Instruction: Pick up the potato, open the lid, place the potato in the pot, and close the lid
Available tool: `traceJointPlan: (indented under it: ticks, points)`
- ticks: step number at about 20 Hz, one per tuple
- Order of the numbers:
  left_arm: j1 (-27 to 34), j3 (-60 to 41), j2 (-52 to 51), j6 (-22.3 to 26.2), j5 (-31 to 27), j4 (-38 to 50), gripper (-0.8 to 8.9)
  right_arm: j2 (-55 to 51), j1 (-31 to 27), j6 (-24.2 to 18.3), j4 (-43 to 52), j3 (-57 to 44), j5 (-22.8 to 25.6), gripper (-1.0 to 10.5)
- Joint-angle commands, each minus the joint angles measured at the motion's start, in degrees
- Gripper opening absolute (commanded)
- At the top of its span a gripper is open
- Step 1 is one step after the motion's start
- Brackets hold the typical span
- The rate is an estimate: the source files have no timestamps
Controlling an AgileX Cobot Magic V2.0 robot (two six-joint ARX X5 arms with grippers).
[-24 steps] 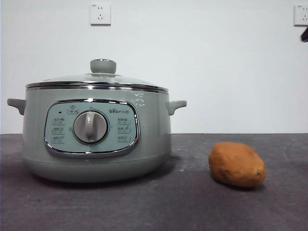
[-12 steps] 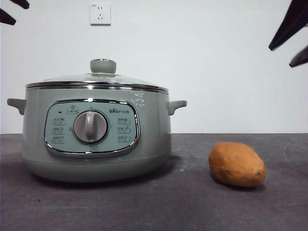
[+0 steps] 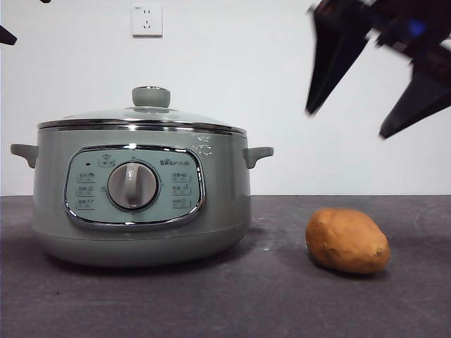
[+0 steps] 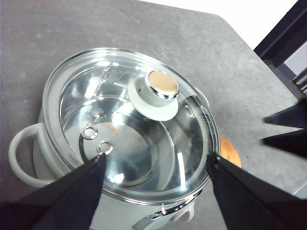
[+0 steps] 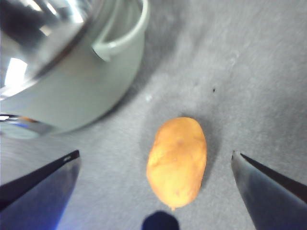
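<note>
The orange-brown potato (image 3: 347, 241) lies on the dark table to the right of the pot (image 3: 141, 204). The glass lid (image 3: 141, 118) with its sage-green knob (image 3: 151, 96) sits shut on the pot. My right gripper (image 3: 345, 123) is open, high above the potato; in the right wrist view the potato (image 5: 177, 161) lies between its spread jaws (image 5: 156, 155). My left gripper (image 4: 156, 158) is open above the lid (image 4: 129, 124), its knob (image 4: 160, 86) just beyond the jaws. In the front view it shows only as black tips at the top left corner (image 3: 7, 34).
The dark grey table (image 3: 282, 296) stretches in front of the pot and potato. A white wall with a socket (image 3: 146, 20) stands behind. The pot's side handle (image 3: 258, 155) points toward the potato.
My right gripper has come down from the top right corner into view and moved left, above the potato. The left gripper's tips have appeared at the top left. Pot, lid and potato have not moved.
</note>
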Motion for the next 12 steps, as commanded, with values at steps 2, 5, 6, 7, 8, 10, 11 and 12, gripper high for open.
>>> traceJointPlan:
  ticks: [2,5,6,7,8,10,11,12]
  points:
    - [0.0,0.3,-0.1,0.4,0.4,-0.1,3.55,8.4,1.6,1.9,0.4,0.9,3.7,5.6]
    - [0.0,0.3,-0.1,0.4,0.4,-0.1,3.55,15.3,1.6,3.4,0.5,0.9,4.8,5.6]
    - [0.0,0.3,-0.1,0.4,0.4,-0.1,3.55,17.3,1.4,3.4,0.9,0.9,4.7,5.6]
    - [0.0,0.3,-0.1,0.4,0.4,-0.1,3.55,19.1,1.4,3.5,1.7,0.9,4.7,5.6]
    - [0.0,0.3,-0.1,0.4,0.4,-0.1,3.55,20.6,1.5,3.9,2.5,0.9,4.7,5.6]
    - [0.0,0.3,-0.1,0.4,0.3,-0.1,3.55,22.5,1.5,5.5,3.8,0.9,4.7,5.0]
    - [0.0,0.3,-0.1,0.4,0.3,-0.1,3.55,22.9,1.5,6.5,4.0,0.9,4.7,3.9]
    - [0.0,0.3,-0.1,0.4,0.3,-0.1,3.55,22.9,1.5,7.0,4.0,0.9,4.7,2.8]
